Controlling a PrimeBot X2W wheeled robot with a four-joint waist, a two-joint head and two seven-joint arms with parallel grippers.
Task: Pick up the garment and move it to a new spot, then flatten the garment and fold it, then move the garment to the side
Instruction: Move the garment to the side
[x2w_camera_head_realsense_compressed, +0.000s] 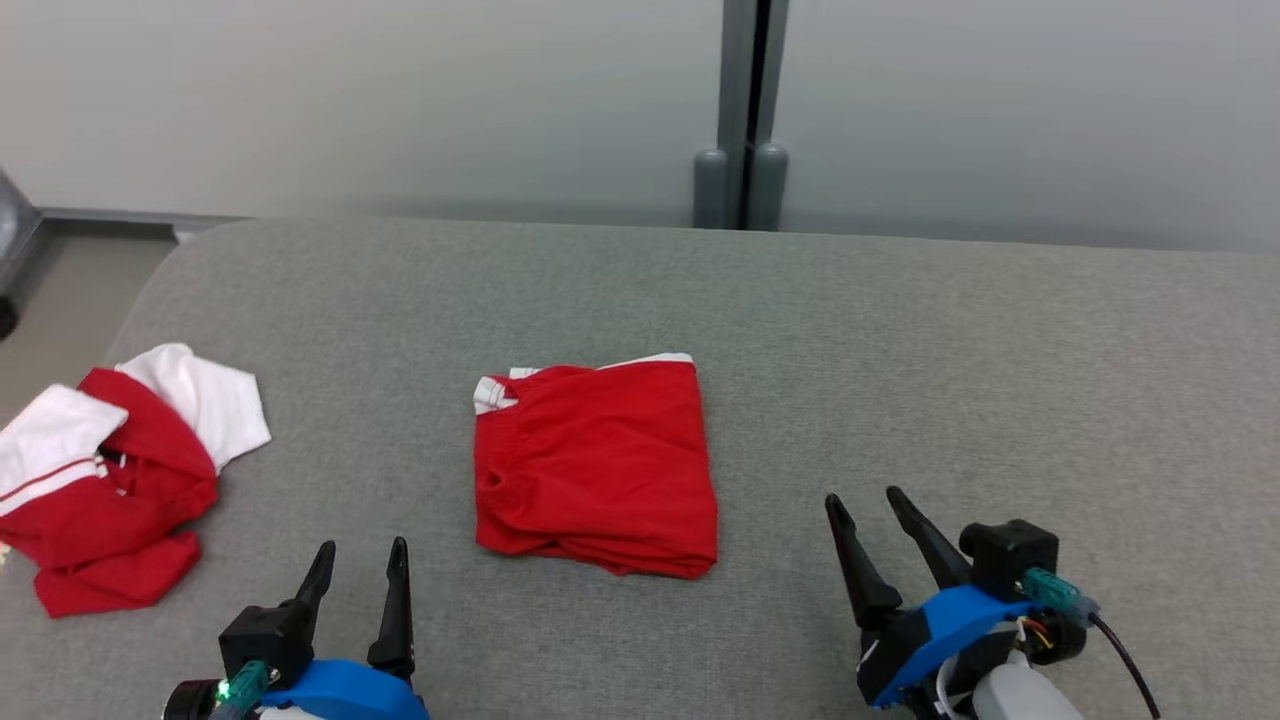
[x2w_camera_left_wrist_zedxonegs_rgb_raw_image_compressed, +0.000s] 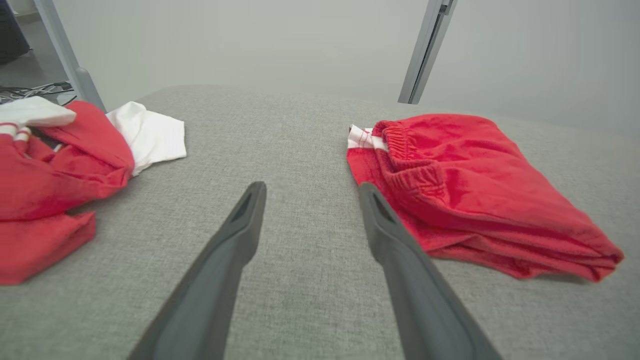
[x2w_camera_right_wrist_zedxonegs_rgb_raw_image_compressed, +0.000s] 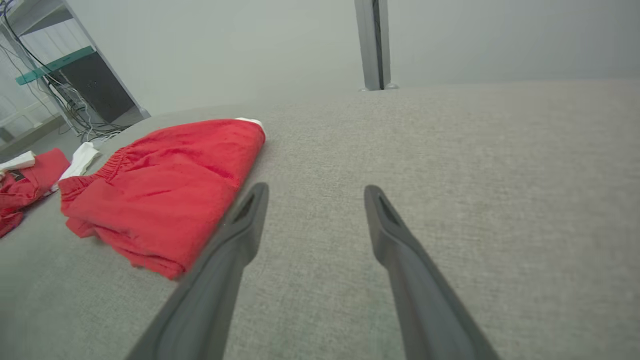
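Folded red garment (x2w_camera_head_realsense_compressed: 597, 465) lies between the left hand (x2w_camera_head_realsense_compressed: 362, 546) and right hand (x2w_camera_head_realsense_compressed: 861, 496), touching neither; both hands are released, grasping nothing.

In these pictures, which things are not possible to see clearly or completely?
Folded red garment: inner layers and underside, hidden by its own top layer in every view.
Crumpled red and white garment: left part cut off by the head view's left edge.
Left end effector: base cut off by the head view's bottom edge.
Shelf and cables: small and blurred, right wrist view's upper left corner.
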